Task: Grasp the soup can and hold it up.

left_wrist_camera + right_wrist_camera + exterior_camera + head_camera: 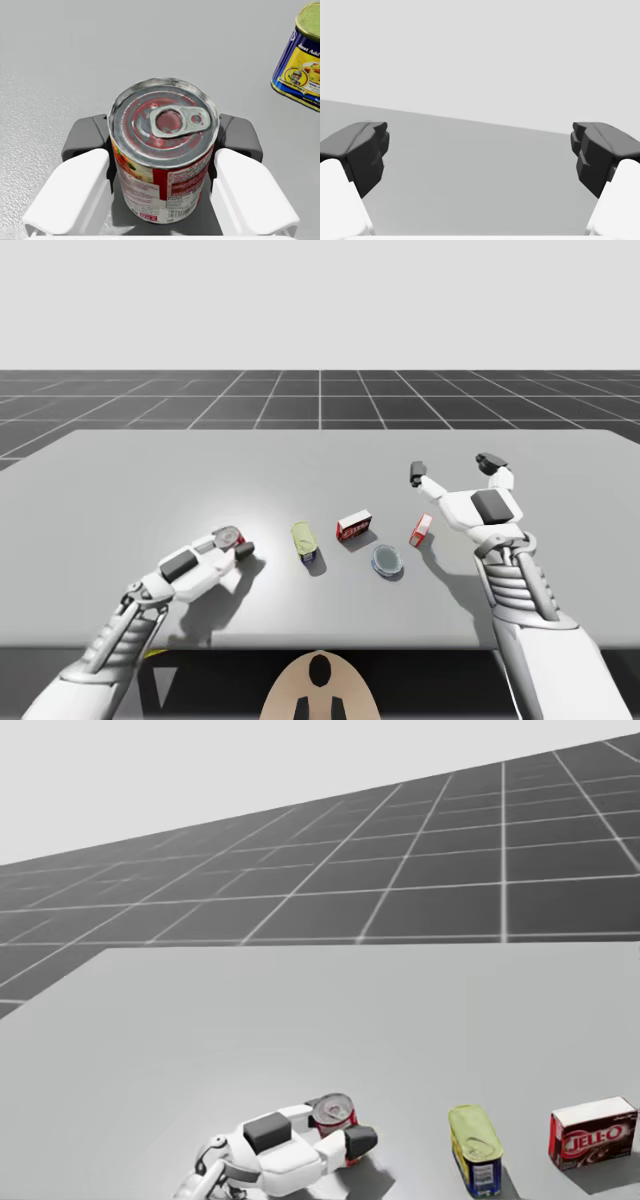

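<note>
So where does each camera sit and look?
High view: above the grey table, looking down; both arms, my head.
Head view: on my head, facing the red-labelled metal soup can in my left gripper.
Left wrist view: on that hand, looking along its fingers at the can.
Right wrist view: on my right hand, over the table; open right gripper.
Shared: the first three show the can.
</note>
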You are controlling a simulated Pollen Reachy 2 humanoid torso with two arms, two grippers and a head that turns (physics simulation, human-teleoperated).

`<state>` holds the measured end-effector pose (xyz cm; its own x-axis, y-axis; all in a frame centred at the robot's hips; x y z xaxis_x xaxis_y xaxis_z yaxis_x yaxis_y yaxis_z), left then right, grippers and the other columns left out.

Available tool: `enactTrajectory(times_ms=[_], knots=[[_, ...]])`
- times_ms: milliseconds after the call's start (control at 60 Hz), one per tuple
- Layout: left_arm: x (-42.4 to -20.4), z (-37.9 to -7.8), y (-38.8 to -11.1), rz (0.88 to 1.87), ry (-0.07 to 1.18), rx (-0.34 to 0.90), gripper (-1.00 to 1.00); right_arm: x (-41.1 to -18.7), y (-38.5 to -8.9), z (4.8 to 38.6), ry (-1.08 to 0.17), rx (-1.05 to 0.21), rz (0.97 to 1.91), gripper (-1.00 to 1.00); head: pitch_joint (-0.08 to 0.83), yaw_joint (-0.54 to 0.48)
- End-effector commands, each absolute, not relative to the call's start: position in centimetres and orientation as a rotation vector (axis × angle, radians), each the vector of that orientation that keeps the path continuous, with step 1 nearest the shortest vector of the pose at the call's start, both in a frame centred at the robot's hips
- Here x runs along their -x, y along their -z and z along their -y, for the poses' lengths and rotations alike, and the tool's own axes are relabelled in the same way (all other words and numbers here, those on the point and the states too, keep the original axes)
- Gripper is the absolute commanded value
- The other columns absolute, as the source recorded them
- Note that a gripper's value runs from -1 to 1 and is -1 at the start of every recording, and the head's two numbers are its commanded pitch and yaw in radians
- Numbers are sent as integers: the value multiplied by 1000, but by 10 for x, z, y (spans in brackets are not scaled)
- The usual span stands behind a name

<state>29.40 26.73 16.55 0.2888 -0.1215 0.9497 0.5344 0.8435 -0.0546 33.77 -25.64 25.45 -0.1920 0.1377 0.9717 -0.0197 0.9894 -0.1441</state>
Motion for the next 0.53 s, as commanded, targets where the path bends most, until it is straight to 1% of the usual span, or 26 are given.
enactTrajectory(times_ms=[17, 50, 100, 233, 417, 533], knots=[[-291, -268, -198, 1267, 483, 374, 1000, -336, -254, 257, -157, 60, 1731, -1000, 335, 372], [-291, -268, -211, 1285, 490, 362, 1000, -337, -254, 258, -159, 57, 1732, -1000, 338, 372], [-291, -270, -223, 1293, 500, 340, 1000, -336, -255, 259, -165, 35, 1733, -1000, 339, 373], [-293, -273, -260, 1356, 511, 296, 1000, -334, -256, 260, -175, 24, 1738, -1000, 341, 376], [-296, -274, -331, 1503, 498, 225, 1000, -334, -256, 260, -172, 16, 1716, -1000, 340, 369], [-294, -265, -373, 1606, 477, 169, 1000, -334, -256, 260, -170, 16, 1710, -1000, 339, 365]])
